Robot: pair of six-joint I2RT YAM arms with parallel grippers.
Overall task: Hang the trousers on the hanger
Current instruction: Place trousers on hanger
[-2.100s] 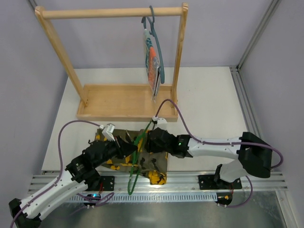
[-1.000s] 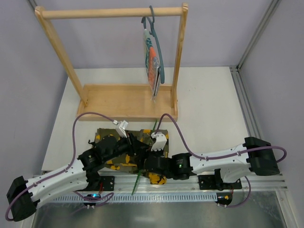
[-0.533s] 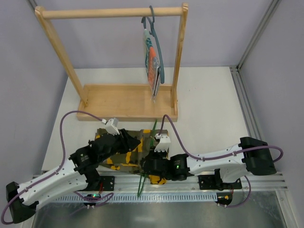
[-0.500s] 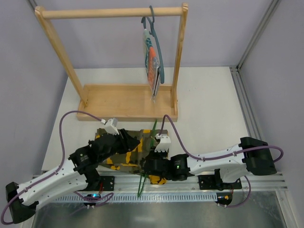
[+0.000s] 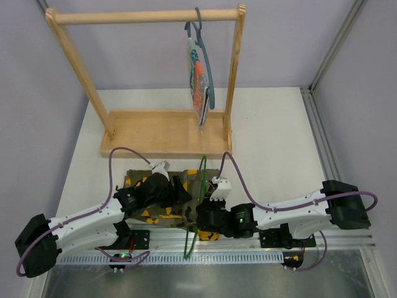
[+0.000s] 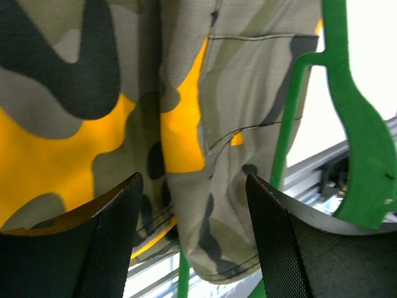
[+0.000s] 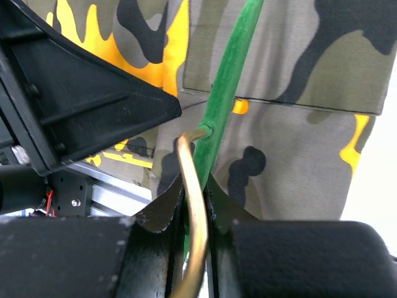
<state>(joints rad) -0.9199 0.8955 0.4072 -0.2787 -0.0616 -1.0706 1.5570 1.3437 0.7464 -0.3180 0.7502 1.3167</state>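
Note:
The camouflage trousers (image 5: 138, 176) lie folded on the table near the front edge. The thin green hanger (image 5: 202, 171) lies across them, its lower end over the rail. My left gripper (image 5: 183, 191) hovers low over the trousers (image 6: 186, 93), open, with a hem fold between the fingertips but not pinched (image 6: 192, 186). The hanger's green frame (image 6: 350, 124) passes to its right. My right gripper (image 5: 202, 210) is shut on the hanger's green frame just beside the metal hook (image 7: 193, 186). Trousers (image 7: 298, 124) lie beneath.
A wooden rack (image 5: 142, 16) stands on its tray base (image 5: 164, 133) at the back. A grey-blue hanger with striped cloth (image 5: 200, 81) hangs from it. An aluminium rail (image 5: 248, 239) runs along the near edge. The left gripper's black body (image 7: 80, 93) sits close beside the right gripper.
My left jaws have spread apart and that wrist has slid right, close to the hanger. My right jaws have closed on the hanger's green frame beside the hook and shifted slightly right.

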